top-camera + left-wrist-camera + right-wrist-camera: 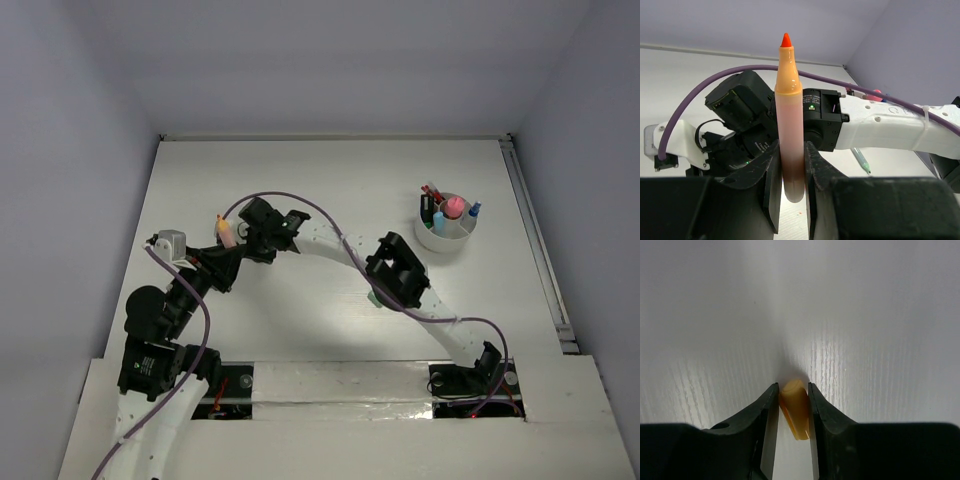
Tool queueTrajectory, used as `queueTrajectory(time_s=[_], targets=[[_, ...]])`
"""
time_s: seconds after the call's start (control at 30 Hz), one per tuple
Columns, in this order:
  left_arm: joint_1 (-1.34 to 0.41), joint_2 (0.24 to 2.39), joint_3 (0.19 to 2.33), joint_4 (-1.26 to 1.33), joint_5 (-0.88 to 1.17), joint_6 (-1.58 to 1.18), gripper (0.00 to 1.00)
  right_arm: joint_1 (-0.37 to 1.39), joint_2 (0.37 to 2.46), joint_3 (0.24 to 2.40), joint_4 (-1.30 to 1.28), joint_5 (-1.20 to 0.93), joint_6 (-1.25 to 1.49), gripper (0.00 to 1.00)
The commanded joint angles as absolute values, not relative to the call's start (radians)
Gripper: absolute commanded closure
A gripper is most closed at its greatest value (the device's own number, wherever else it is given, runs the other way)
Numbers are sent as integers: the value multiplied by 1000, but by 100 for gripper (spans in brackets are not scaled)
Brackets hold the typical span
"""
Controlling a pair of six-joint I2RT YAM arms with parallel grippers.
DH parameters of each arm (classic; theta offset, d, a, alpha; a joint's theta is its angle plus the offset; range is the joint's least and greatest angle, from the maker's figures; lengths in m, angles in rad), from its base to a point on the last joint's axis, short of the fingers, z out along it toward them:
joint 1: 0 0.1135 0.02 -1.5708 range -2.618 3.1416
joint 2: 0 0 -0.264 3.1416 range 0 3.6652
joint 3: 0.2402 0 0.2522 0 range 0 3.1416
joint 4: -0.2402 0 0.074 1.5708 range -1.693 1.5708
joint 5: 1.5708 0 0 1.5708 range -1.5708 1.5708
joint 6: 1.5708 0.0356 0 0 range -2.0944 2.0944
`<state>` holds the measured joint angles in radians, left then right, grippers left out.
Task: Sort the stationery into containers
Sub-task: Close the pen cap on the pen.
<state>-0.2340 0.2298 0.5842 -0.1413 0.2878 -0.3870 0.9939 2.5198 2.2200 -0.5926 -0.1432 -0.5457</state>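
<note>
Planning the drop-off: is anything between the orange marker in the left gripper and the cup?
Yes. The right arm stretches between the orange marker and the cup, across the straight path.

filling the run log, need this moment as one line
left tool: shut on orange marker, tip bare | right tool: shut on orange cap-like piece | cup: holds several items

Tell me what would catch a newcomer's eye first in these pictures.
An uncapped orange marker stands upright, red tip up, clamped in the jaws of the left gripper over the left middle of the table. Right beside it, the right gripper has its jaws shut on a small orange piece, seemingly its cap. At the far right, a round white cup holds several pieces, a pink-capped bottle among them.
</note>
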Motion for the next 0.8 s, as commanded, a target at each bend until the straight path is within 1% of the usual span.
queueTrajectory(time_s=[0.0, 0.07, 0.2, 0.27, 0.33, 0.4, 0.43, 0.47, 0.53, 0.57, 0.6, 0.67, 0.7, 0.77], targets=[[-230, 233, 620, -98, 298, -383, 100, 959, 2548, 2163, -611, -152, -496, 77], [-230, 235, 620, -100, 298, -383, 100, 950, 2525, 2125, -571, -172, -460, 82], [-230, 233, 618, -98, 299, -383, 100, 950, 2464, 2045, -490, -160, -393, 97], [-230, 236, 617, -97, 305, -383, 100, 939, 2399, 1962, -445, -158, -330, 100], [-230, 239, 615, -92, 311, -385, 100, 928, 2315, 1904, -378, -155, -273, 100], [-230, 245, 614, -89, 324, -387, 100, 919, 2235, 1765, -234, -169, -165, 100], [-230, 247, 611, -87, 333, -388, 100, 919, 2147, 1702, -174, -181, -126, 100], [-230, 250, 609, -81, 337, -388, 100, 919, 2104, 1583, -111, -187, -45, 100], [-230, 258, 606, -75, 353, -388, 100, 919, 2028, 1487, 41, -190, 52, 100], [-230, 273, 603, -69, 376, -388, 100, 919, 1954, 1439, 92, -193, 142, 100], [-230, 282, 603, -64, 386, -388, 100, 919, 1918, 1349, 189, -199, 187, 100], [-230, 307, 597, -49, 432, -388, 100, 919, 1852, 1272, 279, -207, 311, 100], [-230, 317, 595, -43, 448, -388, 100, 919, 1789, 1202, 364, -207, 352, 100], [-230, 339, 592, -32, 491, -388, 100, 919, 1732, 1142, 449, -215, 447, 100]])
